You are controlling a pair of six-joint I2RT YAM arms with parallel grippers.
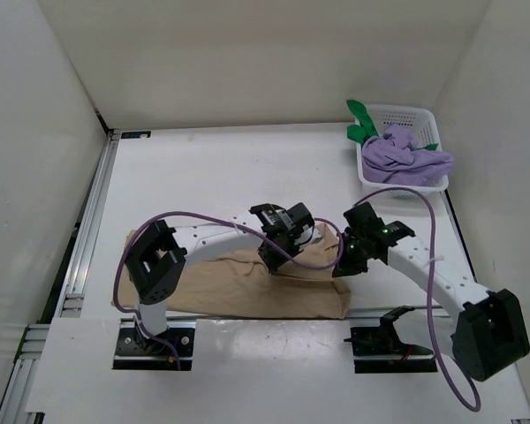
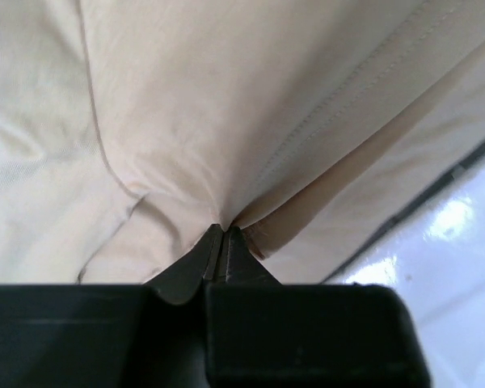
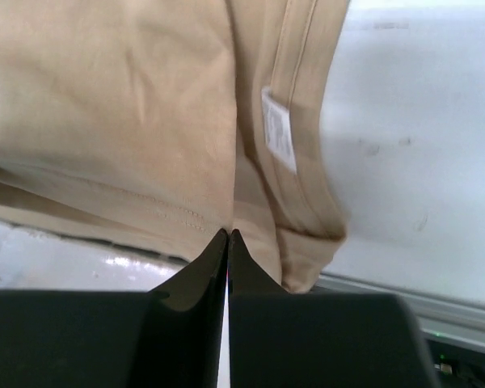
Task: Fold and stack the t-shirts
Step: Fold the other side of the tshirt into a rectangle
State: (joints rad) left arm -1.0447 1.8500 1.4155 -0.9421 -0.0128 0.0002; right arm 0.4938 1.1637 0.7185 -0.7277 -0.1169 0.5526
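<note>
From my end: the tan t-shirt [image 1: 238, 287] lies spread along the desk's [image 1: 230, 168] near edge, soft matte cloth with stitched hems. Left fingers [image 2: 224, 242] are clamped on a puckered fold of it, creases fanning out. Right fingers [image 3: 228, 242] are pinched on its hem beside the ribbed collar [image 3: 295, 121] and white label [image 3: 279, 129]. Far right corner: white mesh plastic basket [image 1: 397, 110], purple t-shirt [image 1: 406, 155] bunched inside, green t-shirt [image 1: 362, 124] poking out.

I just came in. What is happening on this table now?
Two robot arms are working on the tan t-shirt, which lies on the table. The left tool is shut on its cloth, and the right tool seems to pinch it near the collar. The purple t-shirt and green t-shirt sit in the basket.
</note>
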